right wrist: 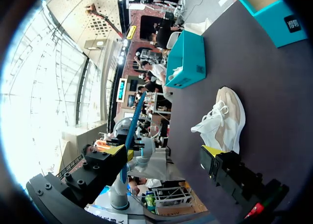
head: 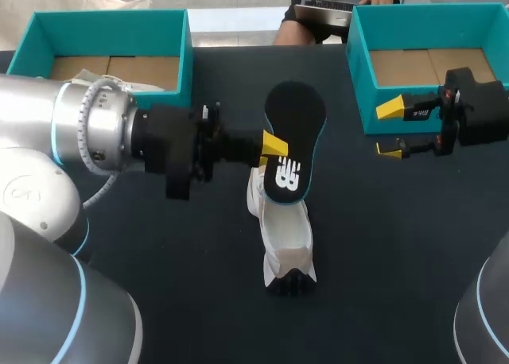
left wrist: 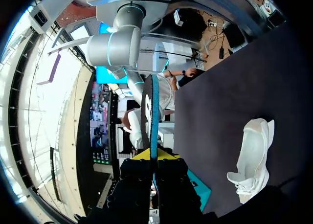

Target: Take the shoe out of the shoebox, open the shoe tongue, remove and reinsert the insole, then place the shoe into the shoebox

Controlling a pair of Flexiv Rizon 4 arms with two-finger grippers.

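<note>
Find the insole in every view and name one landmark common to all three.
Head view: the insole is mid-table above the white shoe, clamped by the left gripper.
Left wrist view: the insole is edge-on, rising from between the jaws, with the white shoe off to one side.
Right wrist view: the insole is a thin teal-edged strip ahead of the open right gripper, beside the white shoe.
Shared landmark: the white shoe.

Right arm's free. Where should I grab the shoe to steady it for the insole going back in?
Probably the shoe at its near end's side walls, coming in from the right with the open right gripper. The shoe lies lengthwise on the table, and the insole in the left gripper hangs over its far end.
</note>
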